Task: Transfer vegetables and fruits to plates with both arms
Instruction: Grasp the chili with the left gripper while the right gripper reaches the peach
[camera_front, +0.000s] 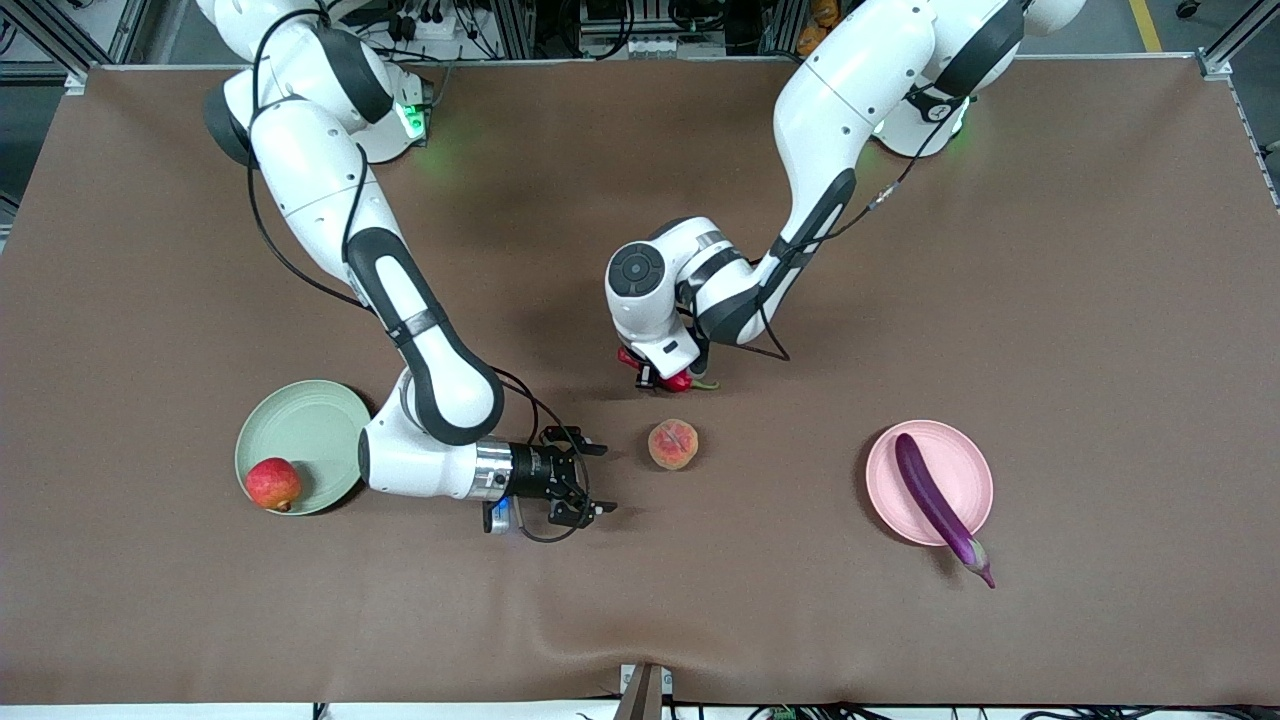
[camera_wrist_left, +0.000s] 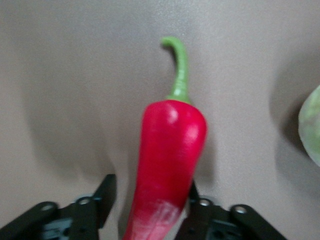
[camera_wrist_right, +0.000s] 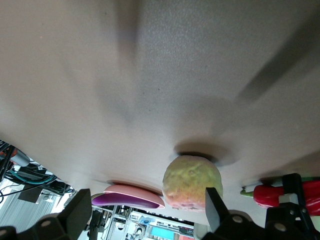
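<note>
The red chili pepper (camera_front: 678, 380) lies mid-table. My left gripper (camera_front: 665, 378) is down over it, open, one finger on each side of the chili (camera_wrist_left: 167, 150); one finger (camera_wrist_left: 104, 196) stands apart from it. The peach (camera_front: 673, 444) sits a little nearer the front camera. My right gripper (camera_front: 607, 479) is open and empty, low beside the peach (camera_wrist_right: 192, 182), pointing at it. The apple (camera_front: 272, 484) rests on the pale green plate (camera_front: 305, 425). The purple eggplant (camera_front: 935, 500) lies on the pink plate (camera_front: 965, 460), its stem end over the rim.
The brown cloth (camera_front: 1100, 300) covers the whole table. The right arm's forearm (camera_front: 440, 390) hangs over the green plate's edge. In the right wrist view the pink plate (camera_wrist_right: 135, 192) and the left gripper's finger (camera_wrist_right: 295, 192) show past the peach.
</note>
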